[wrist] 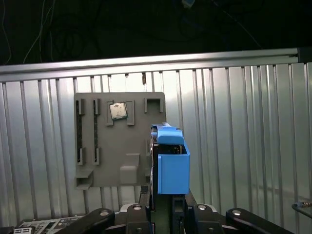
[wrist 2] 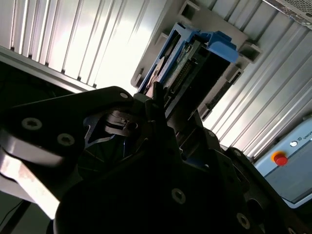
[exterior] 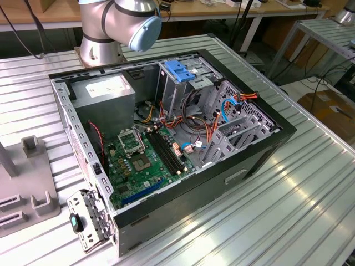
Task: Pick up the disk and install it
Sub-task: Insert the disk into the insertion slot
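Rails of bright blue plastic frame the disk, which is held in the gripper's fingers above the grey fixture plate. It has probably been lifted off the plate. The gripper sits right at the disk, lined up with its thin edge. It is clamped on the disk.

A processor chip lies in a pocket of the plate, apart from the disk. Beside the plate, toward the exterior view's right, the open computer case lies on its side, likely to present its drive cage. A blue latch piece sits on that cage.

Plate and case share a ribbed metal table. Beyond it stand wooden benches with hanging cables.
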Controlling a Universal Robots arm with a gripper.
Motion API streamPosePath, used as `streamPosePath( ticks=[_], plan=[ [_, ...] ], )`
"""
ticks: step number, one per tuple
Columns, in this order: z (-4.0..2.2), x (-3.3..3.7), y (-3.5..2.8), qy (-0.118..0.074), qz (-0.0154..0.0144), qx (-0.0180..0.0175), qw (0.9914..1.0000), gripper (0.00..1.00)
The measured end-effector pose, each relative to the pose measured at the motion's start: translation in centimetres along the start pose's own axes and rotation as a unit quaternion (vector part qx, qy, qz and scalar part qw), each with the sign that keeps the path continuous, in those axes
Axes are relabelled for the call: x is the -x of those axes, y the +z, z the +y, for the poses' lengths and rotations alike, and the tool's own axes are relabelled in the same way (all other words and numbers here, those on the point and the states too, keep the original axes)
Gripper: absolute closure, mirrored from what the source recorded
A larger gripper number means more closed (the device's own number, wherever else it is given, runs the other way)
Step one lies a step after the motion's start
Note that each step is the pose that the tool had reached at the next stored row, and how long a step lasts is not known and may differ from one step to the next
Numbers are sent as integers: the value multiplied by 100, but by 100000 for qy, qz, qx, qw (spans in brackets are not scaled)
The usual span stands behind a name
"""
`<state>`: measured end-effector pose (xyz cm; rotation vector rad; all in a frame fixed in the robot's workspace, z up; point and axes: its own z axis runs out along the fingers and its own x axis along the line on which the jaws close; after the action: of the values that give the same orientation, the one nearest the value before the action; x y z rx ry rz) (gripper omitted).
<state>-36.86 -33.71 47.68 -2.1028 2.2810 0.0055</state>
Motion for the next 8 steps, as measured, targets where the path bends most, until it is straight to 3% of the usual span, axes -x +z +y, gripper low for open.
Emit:
streamPosePath(
  ticks=[4, 8],
  plan=[
    [-68, 5, 2, 1, 1, 2, 100000, 65],
    [-73, 6, 2, 4, -3, -2, 100000, 65]
  ],
)
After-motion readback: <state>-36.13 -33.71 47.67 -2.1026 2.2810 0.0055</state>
